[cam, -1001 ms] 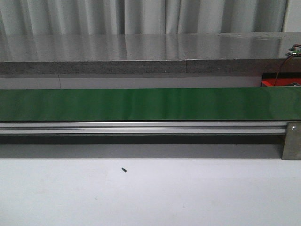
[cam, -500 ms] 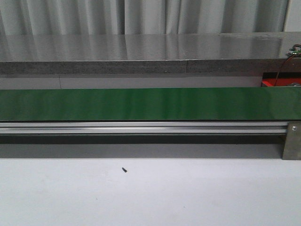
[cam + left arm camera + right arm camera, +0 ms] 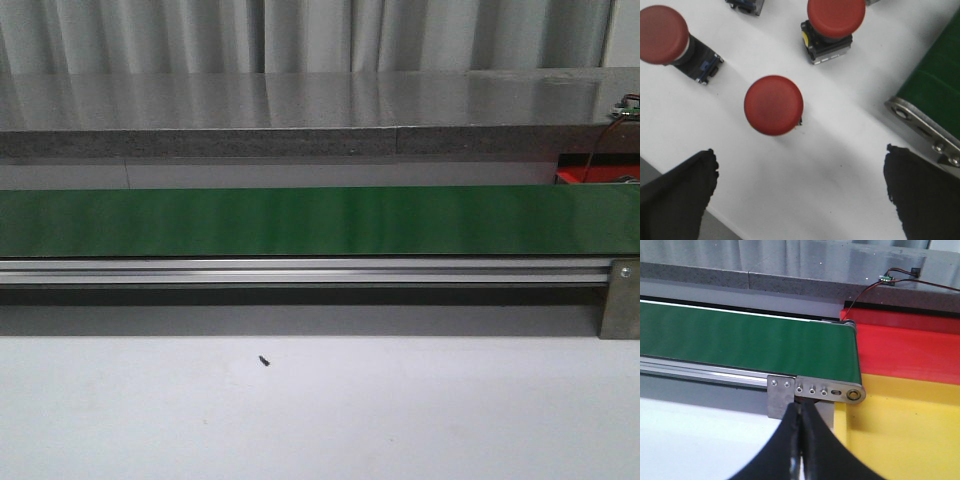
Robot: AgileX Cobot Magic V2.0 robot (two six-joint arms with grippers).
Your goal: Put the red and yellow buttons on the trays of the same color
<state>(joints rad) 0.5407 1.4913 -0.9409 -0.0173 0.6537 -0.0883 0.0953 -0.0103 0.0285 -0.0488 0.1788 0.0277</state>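
Observation:
In the left wrist view three red buttons stand on the white table: one upright [image 3: 773, 105] just ahead of my left gripper [image 3: 800, 185], one upright at the left [image 3: 662, 36], and one on a grey base [image 3: 832, 22]. The left gripper is open, its black fingers [image 3: 677, 195] wide apart with only bare table between them. In the right wrist view my right gripper [image 3: 801, 412] is shut on nothing, near the conveyor's end bracket. Beside it lie the yellow tray [image 3: 910, 430] and, farther back, the red tray [image 3: 910, 347]. No yellow button shows.
A green conveyor belt [image 3: 320, 220] on an aluminium rail [image 3: 300, 270] runs across the front view, with a grey counter [image 3: 300, 110] behind. A tiny dark speck [image 3: 264, 360] lies on the white table. A wire and small circuit board [image 3: 886, 277] sit above the red tray.

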